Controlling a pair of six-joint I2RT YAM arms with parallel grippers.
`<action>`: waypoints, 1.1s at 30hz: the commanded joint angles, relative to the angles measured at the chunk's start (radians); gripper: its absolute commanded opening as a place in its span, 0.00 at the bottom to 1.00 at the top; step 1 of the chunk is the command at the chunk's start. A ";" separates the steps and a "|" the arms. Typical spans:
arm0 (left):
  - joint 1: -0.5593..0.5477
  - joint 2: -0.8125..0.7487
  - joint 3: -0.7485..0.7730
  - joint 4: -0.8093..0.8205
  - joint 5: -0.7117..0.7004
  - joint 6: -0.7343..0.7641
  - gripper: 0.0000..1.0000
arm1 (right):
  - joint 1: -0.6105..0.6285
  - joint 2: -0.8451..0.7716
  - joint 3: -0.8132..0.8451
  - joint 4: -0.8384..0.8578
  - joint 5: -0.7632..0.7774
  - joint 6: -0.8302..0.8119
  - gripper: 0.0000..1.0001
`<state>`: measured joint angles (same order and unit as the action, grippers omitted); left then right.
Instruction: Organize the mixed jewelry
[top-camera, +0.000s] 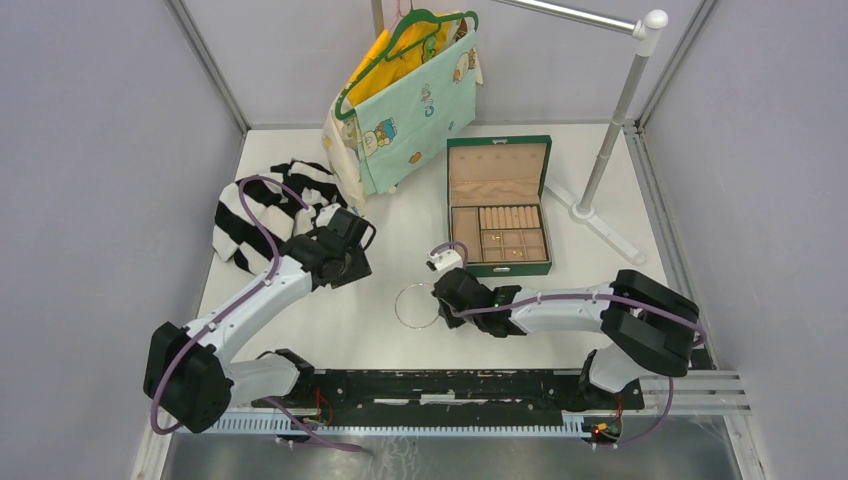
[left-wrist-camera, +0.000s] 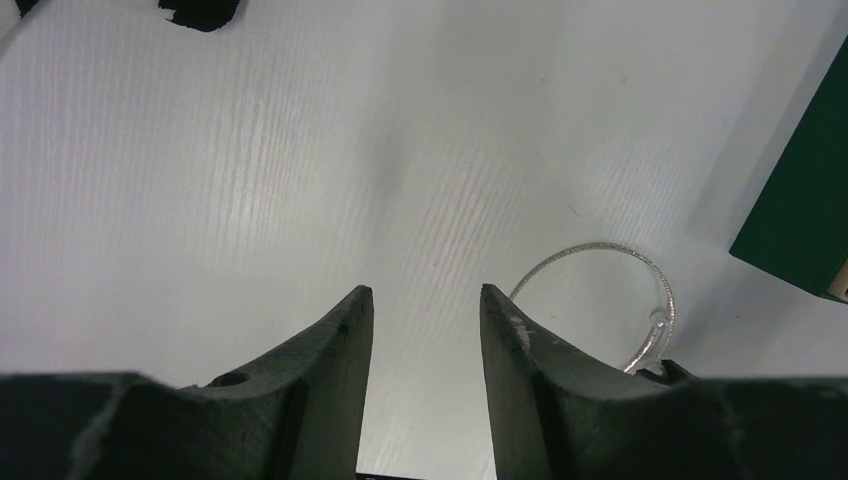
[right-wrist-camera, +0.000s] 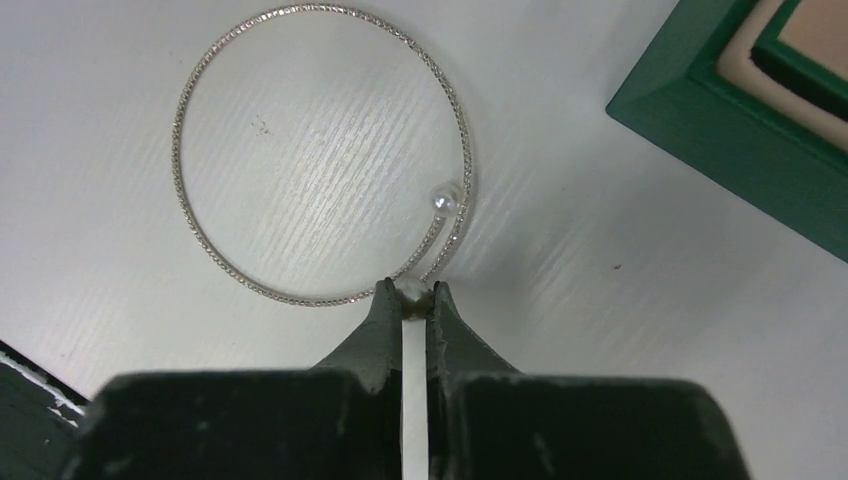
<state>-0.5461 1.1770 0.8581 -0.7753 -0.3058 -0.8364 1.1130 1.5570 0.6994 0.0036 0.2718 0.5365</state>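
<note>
The bangle (right-wrist-camera: 176, 150) is a thin round silver hoop with a fine grainy texture and a small pearl (right-wrist-camera: 443, 201), lying flat on the ribbed white worktop (right-wrist-camera: 620, 300) near the green box (right-wrist-camera: 720, 130). The right tool (right-wrist-camera: 412, 295) pinches its near end. The left tool (left-wrist-camera: 425, 292) is spread open, holding nothing.

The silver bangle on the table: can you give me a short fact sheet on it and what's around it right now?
Item: silver bangle, a thin hoop with a pearl bead, lying flat on the white table
Right end effector: fingers nearly closed, apparently pinching the bangle's open end
Left end effector: open, holding nothing, over bare table beside the bangle
Jewelry box: green, lid open, tan compartments, apart from the bangle
Bangle stored: not yet
</note>
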 joint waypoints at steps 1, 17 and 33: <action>0.009 0.014 0.000 0.039 -0.007 0.024 0.50 | 0.007 -0.088 0.010 -0.003 0.050 0.009 0.00; 0.040 0.043 0.042 0.034 0.004 0.052 0.50 | 0.005 -0.492 -0.113 -0.102 0.418 -0.095 0.00; 0.040 0.055 0.066 0.045 0.062 0.024 0.49 | -0.365 -0.578 -0.061 -0.031 0.422 -0.248 0.00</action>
<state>-0.5117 1.2339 0.8753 -0.7551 -0.2623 -0.8215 0.8188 0.9485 0.5865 -0.1226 0.7155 0.3656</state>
